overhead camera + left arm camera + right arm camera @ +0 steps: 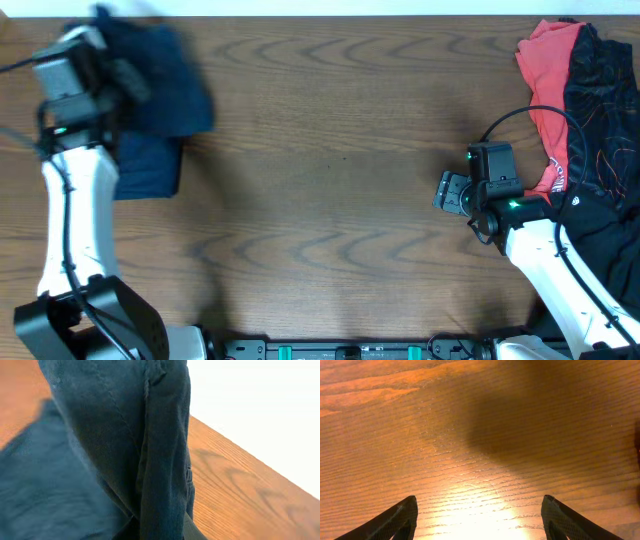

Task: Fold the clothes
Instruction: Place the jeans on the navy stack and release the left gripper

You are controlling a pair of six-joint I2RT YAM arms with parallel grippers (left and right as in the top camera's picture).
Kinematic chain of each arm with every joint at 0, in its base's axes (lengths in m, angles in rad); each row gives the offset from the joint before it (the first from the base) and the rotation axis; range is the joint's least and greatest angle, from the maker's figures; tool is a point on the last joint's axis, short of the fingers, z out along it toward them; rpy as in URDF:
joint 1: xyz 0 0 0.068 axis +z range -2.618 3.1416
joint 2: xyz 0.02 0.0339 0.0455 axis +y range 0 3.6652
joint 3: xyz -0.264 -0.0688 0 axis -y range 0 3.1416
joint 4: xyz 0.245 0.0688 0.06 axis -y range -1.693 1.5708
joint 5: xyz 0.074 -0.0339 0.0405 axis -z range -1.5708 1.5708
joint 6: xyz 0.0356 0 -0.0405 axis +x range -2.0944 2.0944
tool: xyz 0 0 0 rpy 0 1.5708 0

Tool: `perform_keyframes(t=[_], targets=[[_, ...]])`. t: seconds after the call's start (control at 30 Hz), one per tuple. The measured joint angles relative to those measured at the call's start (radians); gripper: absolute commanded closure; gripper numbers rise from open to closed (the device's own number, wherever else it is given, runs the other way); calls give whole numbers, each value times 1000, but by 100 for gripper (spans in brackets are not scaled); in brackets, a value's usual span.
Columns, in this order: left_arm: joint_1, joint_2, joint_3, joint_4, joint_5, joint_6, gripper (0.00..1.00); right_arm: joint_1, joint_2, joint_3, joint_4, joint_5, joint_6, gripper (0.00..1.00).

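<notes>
A dark navy garment (160,85) lies folded at the far left of the table, and a second navy garment is held above it. My left gripper (105,70) is shut on this second garment (125,450); the cloth hangs in front of the wrist camera and hides the fingers. My right gripper (450,192) is open and empty over bare wood at the right, its two fingertips wide apart (477,510). A pile of red (550,70) and black clothes (605,150) lies at the right edge, behind the right arm.
The wooden table (330,170) stretches between the two arms. A white wall (260,405) lies beyond the table's far edge. A cable (530,115) loops over the right arm near the clothes pile.
</notes>
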Motion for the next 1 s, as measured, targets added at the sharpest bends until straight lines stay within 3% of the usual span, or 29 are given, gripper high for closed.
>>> perform_keyframes(t=[0.5,0.53,0.57,0.6,0.87,1.0], targets=[[209,173,0,-93,-7,-77,89,0,0,0,-18,0,0,23],[221,175,0,-97,-7,-77,71,0,0,0,-18,0,0,23],[227,175,0,-98,-5,-75,33,0,0,0,-18,0,0,23],[233,175,0,-99,-6,-76,2,0,0,0,-18,0,0,23],[261,175,0,-150,-8,-120,2,0,0,0,-18,0,0,20],[260,175,0,-154,-1,-154,2,0,0,0,-17,0,0,3]])
